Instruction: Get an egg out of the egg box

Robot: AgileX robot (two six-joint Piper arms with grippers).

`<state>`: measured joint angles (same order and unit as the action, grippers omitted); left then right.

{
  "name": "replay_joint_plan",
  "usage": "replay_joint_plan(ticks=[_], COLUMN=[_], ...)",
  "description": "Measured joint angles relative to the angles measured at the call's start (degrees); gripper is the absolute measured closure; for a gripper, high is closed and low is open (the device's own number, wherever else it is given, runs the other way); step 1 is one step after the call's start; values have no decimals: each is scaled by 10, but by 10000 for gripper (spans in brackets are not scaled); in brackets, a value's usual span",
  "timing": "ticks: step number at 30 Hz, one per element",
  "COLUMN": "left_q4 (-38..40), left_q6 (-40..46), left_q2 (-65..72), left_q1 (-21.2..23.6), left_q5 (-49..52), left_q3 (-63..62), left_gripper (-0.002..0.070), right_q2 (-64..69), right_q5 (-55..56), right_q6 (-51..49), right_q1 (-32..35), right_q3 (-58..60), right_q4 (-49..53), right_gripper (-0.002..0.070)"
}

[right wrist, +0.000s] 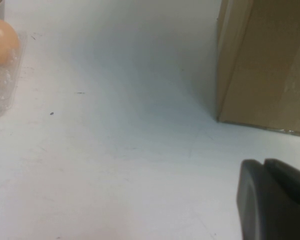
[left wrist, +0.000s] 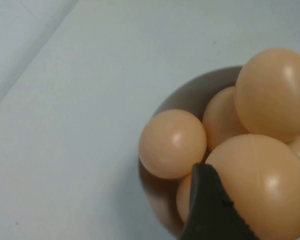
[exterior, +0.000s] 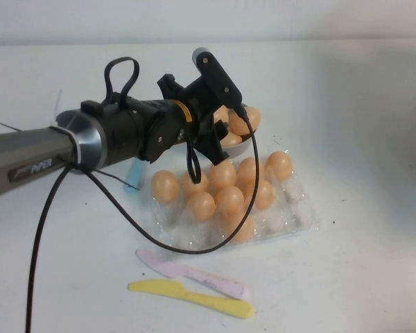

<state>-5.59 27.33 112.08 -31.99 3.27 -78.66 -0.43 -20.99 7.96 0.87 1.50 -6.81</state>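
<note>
Orange-tan eggs fill most of the cups of the egg box (exterior: 291, 218), the clear crinkly plastic tray lying on the white table (exterior: 360, 104) a little right of centre, with the nearer cups along its right edge bare. The left gripper (exterior: 225, 135) is not over that tray: it hangs beyond the tray's far edge, above the small grey bowl (left wrist: 190, 95), which already holds several eggs. In the left wrist view one dark finger (left wrist: 210, 210) rests against the egg (left wrist: 267, 185) nearest the lens, an egg that sits over the bowl, not in the tray; whether the fingers are clamped on it or merely beside it, I cannot tell, since only one finger shows. So the relation that matters runs like this: the tray's eggs lie nearer the robot than the claw, and the nearest row is just below and behind its tip, so any fresh pick would ask the left arm to draw back toward the robot and come down. The eggs stand on end in their cups, long axis upright. The right gripper (right wrist: 275, 200) is parked well off to the right, near a brown cardboard box (right wrist: 262, 65), its two dark fingers pressed together with nothing between them; the left arm is clearly the nearer one. A pink knife (exterior: 194, 274) and a yellow knife (exterior: 191, 298) lie on the table in front of the tray.
</note>
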Motion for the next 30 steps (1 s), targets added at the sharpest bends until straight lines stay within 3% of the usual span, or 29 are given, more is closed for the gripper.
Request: replay_joint_plan(ticks=[6,12,22,25,30], left_q4=[0,0,-54,-80,-93], left_q6=[-27,-52,-76,-105,-130], left_q2=[24,24,-29,-74,-183], left_q1=[10,12,12,12,12], left_q5=[-30,-47,-7,16,14], left_q3=[0,0,0,10,92], left_gripper=[327,209,195,250,513], right_q2=[0,0,0,0,0], right_q5=[0,0,0,0,0], right_q6=[0,0,0,0,0], right_q1=[0,0,0,0,0], right_q3=[0,0,0,0,0], right_q4=[0,0,0,0,0], right_gripper=[694,694,694,694,694])
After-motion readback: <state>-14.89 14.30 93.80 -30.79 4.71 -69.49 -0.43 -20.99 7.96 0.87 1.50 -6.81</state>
